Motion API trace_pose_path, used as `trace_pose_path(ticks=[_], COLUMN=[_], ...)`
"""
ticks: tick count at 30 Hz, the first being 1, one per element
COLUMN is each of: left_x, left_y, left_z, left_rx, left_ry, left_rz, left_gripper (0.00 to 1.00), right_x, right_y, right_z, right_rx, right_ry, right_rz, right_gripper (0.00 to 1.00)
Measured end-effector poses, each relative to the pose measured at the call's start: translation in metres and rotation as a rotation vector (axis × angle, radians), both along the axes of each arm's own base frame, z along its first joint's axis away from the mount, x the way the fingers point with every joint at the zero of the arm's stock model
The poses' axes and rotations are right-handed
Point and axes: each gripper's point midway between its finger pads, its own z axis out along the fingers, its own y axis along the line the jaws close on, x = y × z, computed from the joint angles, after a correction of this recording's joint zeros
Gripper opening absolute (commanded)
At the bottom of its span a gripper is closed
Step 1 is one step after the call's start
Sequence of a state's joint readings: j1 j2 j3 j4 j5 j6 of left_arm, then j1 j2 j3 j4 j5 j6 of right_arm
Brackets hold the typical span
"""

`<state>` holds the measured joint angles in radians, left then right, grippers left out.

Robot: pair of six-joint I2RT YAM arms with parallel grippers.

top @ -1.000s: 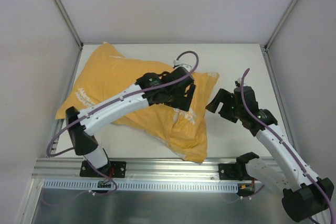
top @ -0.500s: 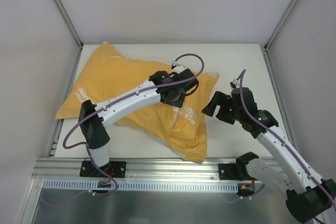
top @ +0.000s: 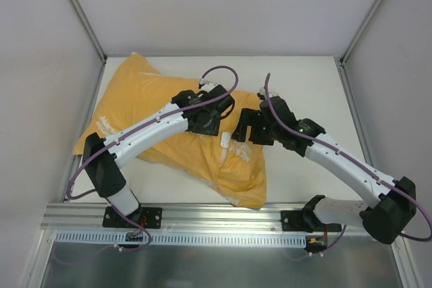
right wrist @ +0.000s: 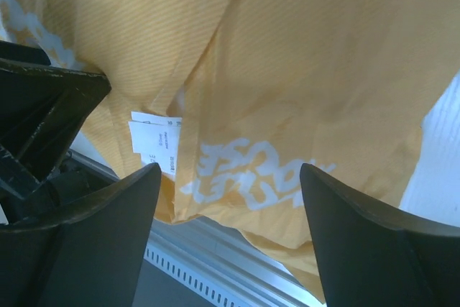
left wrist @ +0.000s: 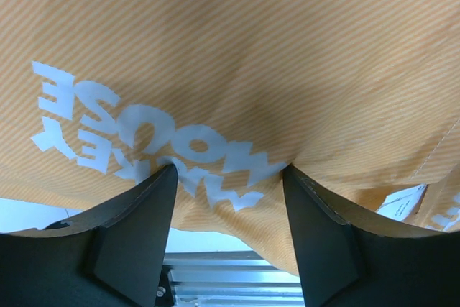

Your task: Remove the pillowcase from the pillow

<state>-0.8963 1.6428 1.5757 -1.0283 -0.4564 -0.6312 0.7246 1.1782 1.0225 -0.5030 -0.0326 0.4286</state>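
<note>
White table [top: 304,79] | pillowcase [top: 135,99] long axis far-left to near-right | left pincer [left wrist: 228,169] apart | right pincer [right wrist: 230,170] apart

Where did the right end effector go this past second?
Yes: the right end effector moved left, off the bare table, over the pillowcase's right end, near the left end effector.

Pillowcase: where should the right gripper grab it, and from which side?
Probably the pillowcase flap edge beside the white care label, with the right gripper coming from above on the right. There the fabric overlaps as a loose fold, so one layer can be pinched.
</note>
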Motion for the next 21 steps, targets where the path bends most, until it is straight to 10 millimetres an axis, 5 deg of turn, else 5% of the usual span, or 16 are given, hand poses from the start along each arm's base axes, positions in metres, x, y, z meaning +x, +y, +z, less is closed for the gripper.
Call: trace_pose_path(ticks=[2, 11, 17, 21], left_x=[0.000, -0.002, -0.002, -0.008], left_y=[0.001, -0.005, -0.007, -0.017], left_z=[0.000, 0.000, -0.001, 0.007], left_rx=[-0.013, -0.052, -0.061, -0.078], left_ry=[0.006, 0.024, 0.031, 0.033], left_rz=[0.010, 0.003, -0.002, -0.043], left_gripper=[0.62, 0.61, 0.61, 0.75], right_x=[0.001, 0.007, 0.014, 0.010], right_y=[0.008, -0.001, -0.052, -0.075], right_z=[-0.005, -0.035, -0.051, -0.046], right_rx=[-0.011, -0.106, -0.108, -0.074], right_ry=[0.008, 0.032, 0.045, 0.017], right_rz=[0.016, -0.026, -0.165, -0.231], right_gripper=[0.73, 0.01, 0.01, 0.01])
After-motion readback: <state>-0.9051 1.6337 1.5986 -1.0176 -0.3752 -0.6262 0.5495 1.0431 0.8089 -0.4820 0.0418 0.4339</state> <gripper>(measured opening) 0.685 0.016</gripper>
